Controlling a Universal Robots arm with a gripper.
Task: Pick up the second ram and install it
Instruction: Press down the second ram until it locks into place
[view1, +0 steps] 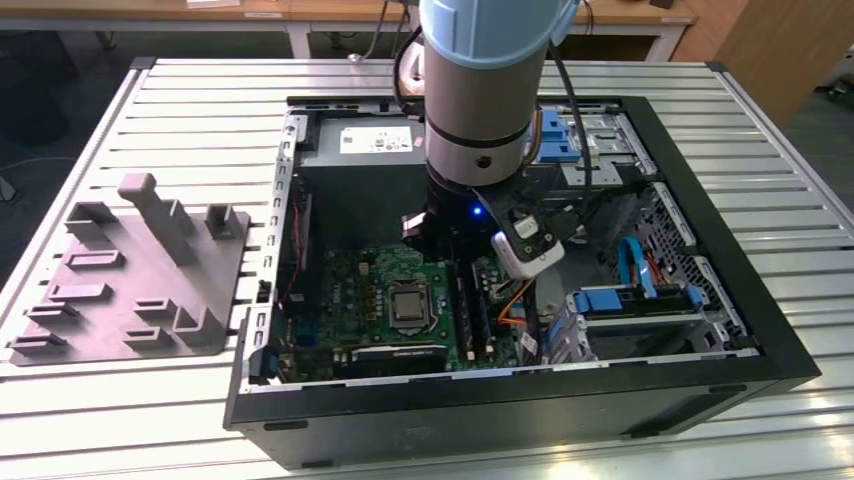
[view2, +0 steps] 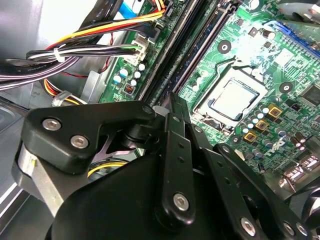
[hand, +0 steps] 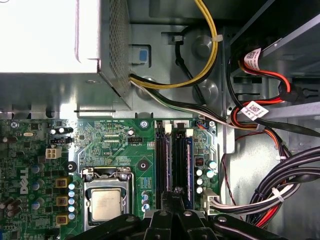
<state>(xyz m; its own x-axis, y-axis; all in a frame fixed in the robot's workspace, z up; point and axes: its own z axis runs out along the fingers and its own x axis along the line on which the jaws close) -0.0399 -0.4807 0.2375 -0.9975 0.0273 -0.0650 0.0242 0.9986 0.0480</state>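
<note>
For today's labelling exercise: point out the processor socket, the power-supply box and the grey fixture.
processor socket (hand: 106, 204): first wrist view, on the metal lid.
power-supply box (view1: 358, 150): exterior view, on its top face.
grey fixture (view1: 100, 300): exterior view, on its flat base.

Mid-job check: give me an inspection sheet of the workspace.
Surface: slatted metal table carries the open PC case.
Job's things: second ram appears upright in the motherboard's memory slots, under the gripper; seating unclear.
Clutter: grey fixture beside the case, on the exterior view's left.
Gripper: gripper inside the case, over the slots.
Cables: bundled cables run beside the slots.
Surroundings: desks behind the table.
</note>
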